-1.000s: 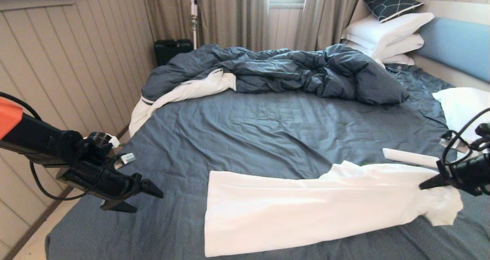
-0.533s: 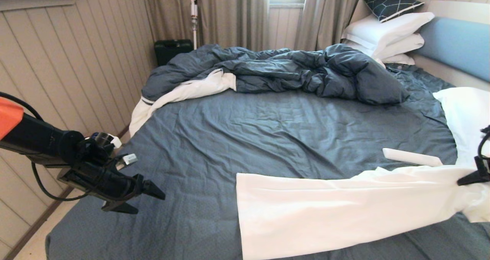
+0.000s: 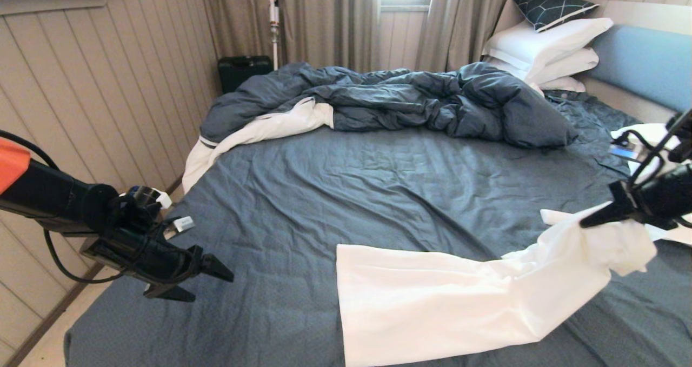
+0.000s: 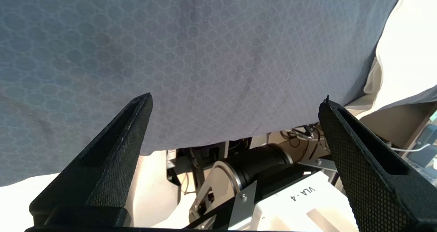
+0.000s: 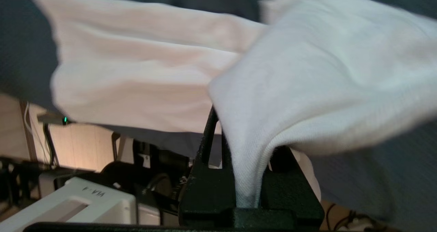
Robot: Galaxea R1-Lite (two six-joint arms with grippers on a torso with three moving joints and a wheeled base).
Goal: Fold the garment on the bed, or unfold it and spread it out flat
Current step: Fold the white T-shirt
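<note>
Grey-blue sheet across the bed, beige plank walls behind, curtains drawn at the window. Rumpled dark-blue duvet heaped toward the far side, white pillows stacked by the light-blue headboard. White garment folded into a long strip, stretched over the near right part of the sheet. Wide end lying flat on the sheet; other end lifted clear of it, bunched and draped over the right gripper. From the right wrist camera: fingers pinched tight together, a fold of white cloth clamped between them. Left gripper off by the bed's near left corner, hovering over bare sheet, well apart from the garment. Fingers spread wide, nothing between them.
</note>
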